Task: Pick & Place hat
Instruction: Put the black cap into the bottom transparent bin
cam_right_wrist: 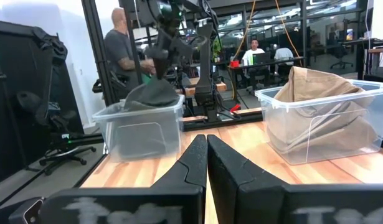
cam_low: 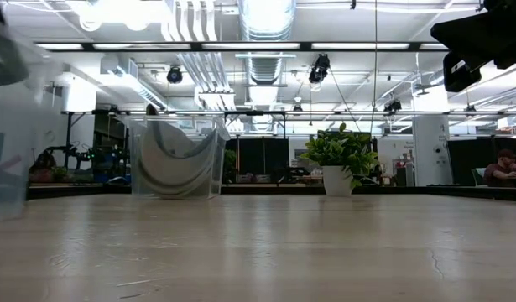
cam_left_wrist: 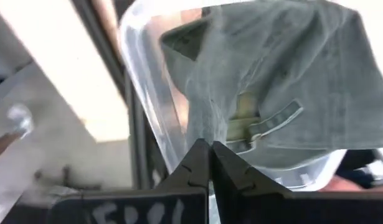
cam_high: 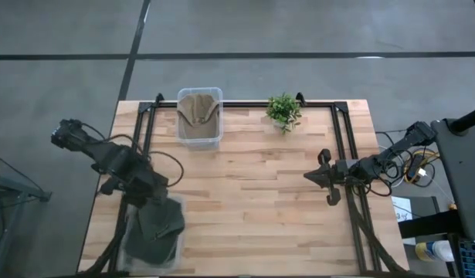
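Across the wooden desk (cam_high: 252, 193), I had the left claw (cam_high: 161, 202) poised directly over the near-corner bin (cam_high: 148, 255), pinched shut, holding a dark hat (cam_high: 164, 220) draped into it. My right claw (cam_high: 324, 177), shut and empty, waited well apart. The right wrist view showed that hat heaped above the bin's rim.

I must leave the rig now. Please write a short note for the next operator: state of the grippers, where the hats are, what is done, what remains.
Left gripper: over the near-left clear bin, fingers shut on the grey hat, which lies partly over the bin's rim.
Right gripper: waits at the right side of the table, fingers shut, empty.
Tan hat: in the far clear bin beside the potted plant.
Done: grey hat gripped.
Left: letting it go into the near-left bin.
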